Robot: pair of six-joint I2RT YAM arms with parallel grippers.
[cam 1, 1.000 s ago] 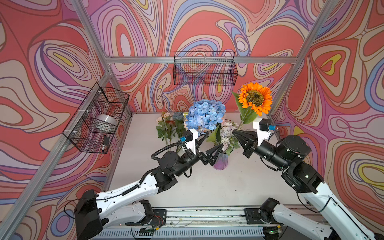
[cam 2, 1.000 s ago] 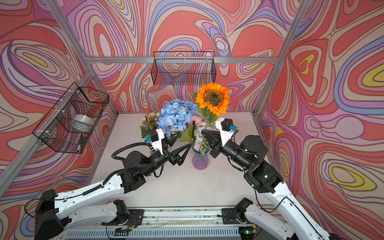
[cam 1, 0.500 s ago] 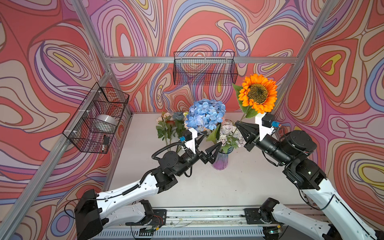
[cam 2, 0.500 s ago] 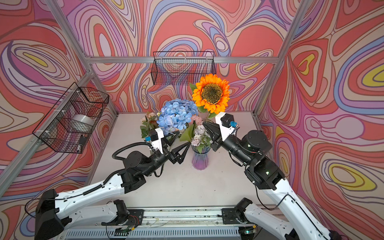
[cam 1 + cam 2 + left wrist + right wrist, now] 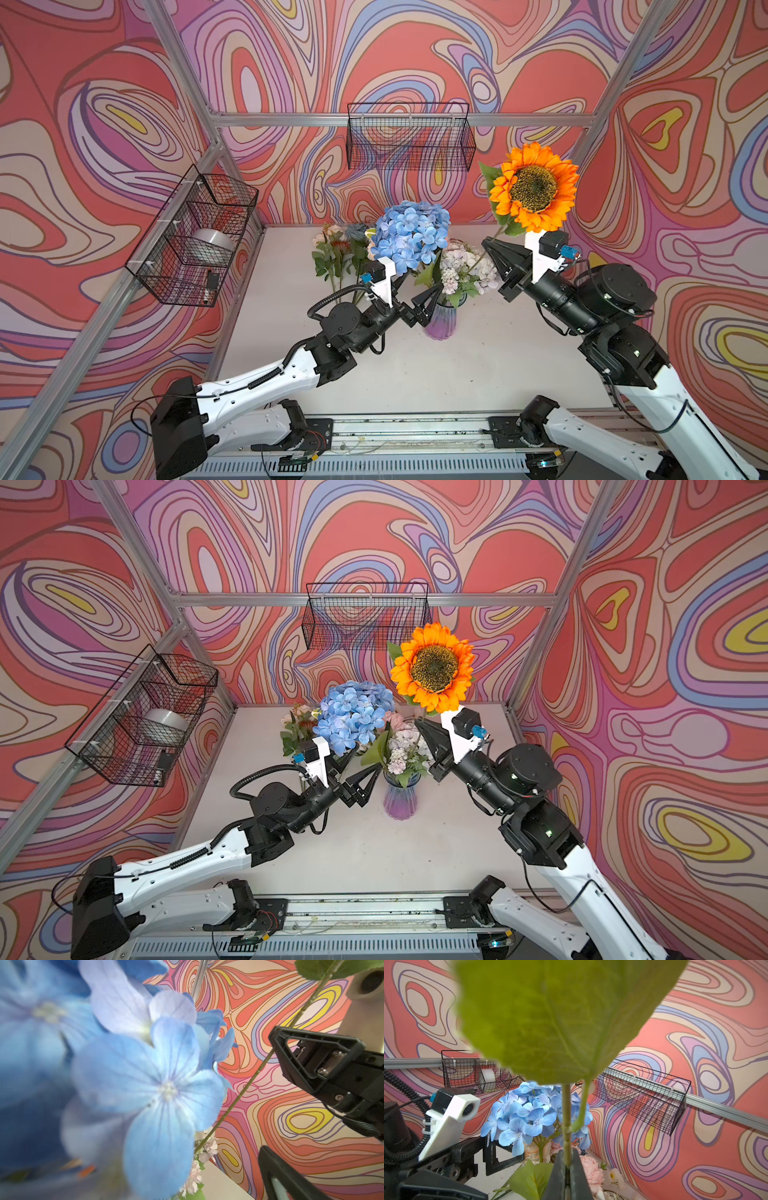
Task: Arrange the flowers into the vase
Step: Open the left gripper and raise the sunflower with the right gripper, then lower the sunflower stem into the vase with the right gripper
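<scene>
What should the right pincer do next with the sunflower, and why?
Probably ease the right pincer down and to the left, toward the vase. It is shut on the stem of the sunflower, whose lower end disappears among the lilac clusters above the vase, so how deep it sits is hidden. The bloom rides high above the hydrangea. The left pincer stands open beside the vase.

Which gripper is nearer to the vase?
Left. The left gripper stands open beside the vase neck; the right gripper is higher and off to the side, shut on the sunflower stem.
</scene>
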